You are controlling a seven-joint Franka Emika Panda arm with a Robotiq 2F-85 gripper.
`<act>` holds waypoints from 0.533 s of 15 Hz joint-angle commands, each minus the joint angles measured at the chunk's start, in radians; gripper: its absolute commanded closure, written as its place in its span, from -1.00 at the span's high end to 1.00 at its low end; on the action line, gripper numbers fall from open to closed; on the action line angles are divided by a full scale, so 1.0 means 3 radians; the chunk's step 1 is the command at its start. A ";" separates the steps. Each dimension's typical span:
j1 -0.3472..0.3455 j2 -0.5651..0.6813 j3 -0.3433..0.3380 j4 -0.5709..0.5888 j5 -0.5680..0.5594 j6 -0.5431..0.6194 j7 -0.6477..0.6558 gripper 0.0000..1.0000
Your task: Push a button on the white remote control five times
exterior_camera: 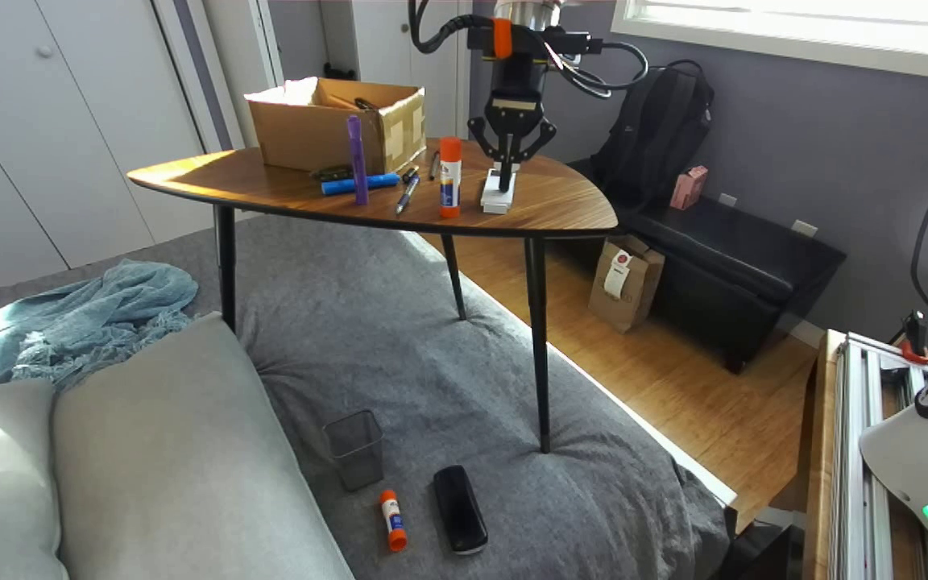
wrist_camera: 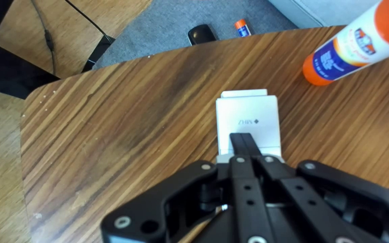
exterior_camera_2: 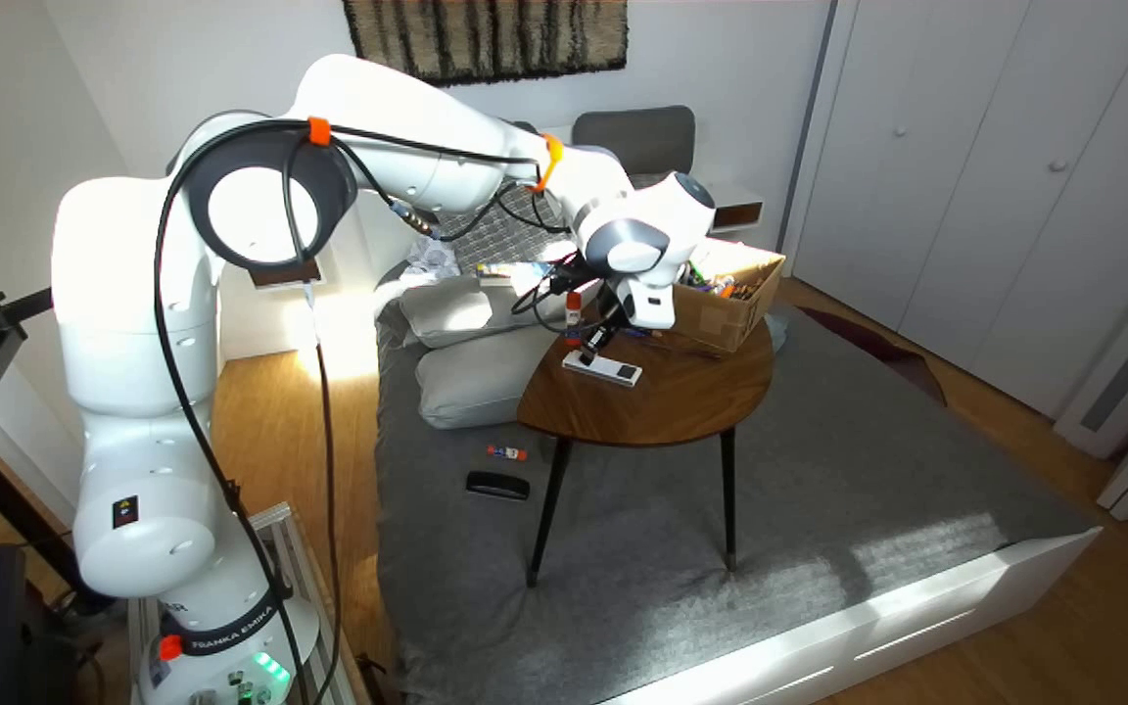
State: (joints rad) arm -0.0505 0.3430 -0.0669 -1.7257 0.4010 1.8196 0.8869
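Press step, likely: fingers (wrist_camera: 237, 145) together, empty, over white remote control (wrist_camera: 248, 113); glue stick (wrist_camera: 355, 48) 2 o'clock (wrist view); next, vertical push

The white remote control (wrist_camera: 248, 113) seems to be of smooth plastic, more satin than glossy. The gripper (wrist_camera: 243, 141) looks matt, with shiny metal screws (wrist_camera: 122, 222). The table (wrist_camera: 120, 128) has a wooden surface with clear grain, polished enough to reflect the light. The box (exterior_camera: 311, 137) is of matt cardboard, and the upright glue stick (wrist_camera: 344, 55) is of smooth plastic. The bedcover (exterior_camera: 335, 290) is of wrinkled, dull cloth; the blue throw (exterior_camera: 109, 314) looks rougher. The black oblong case (exterior_camera: 461, 509) is glossy.
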 commanded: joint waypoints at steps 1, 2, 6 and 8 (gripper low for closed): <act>-0.0006 0.0011 0.0006 -0.0033 0.0102 0.0014 -0.0020 -1.00; -0.0007 0.0043 0.0008 -0.0017 0.0108 0.0000 -0.0025 -1.00; -0.0006 0.0175 0.0006 0.0027 0.0111 -0.0019 -0.0008 -1.00; -0.0006 0.0158 -0.0002 0.0021 0.0112 -0.0013 0.0006 -1.00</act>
State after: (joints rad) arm -0.0520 0.3520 -0.0670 -1.7220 0.4170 1.8097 0.8869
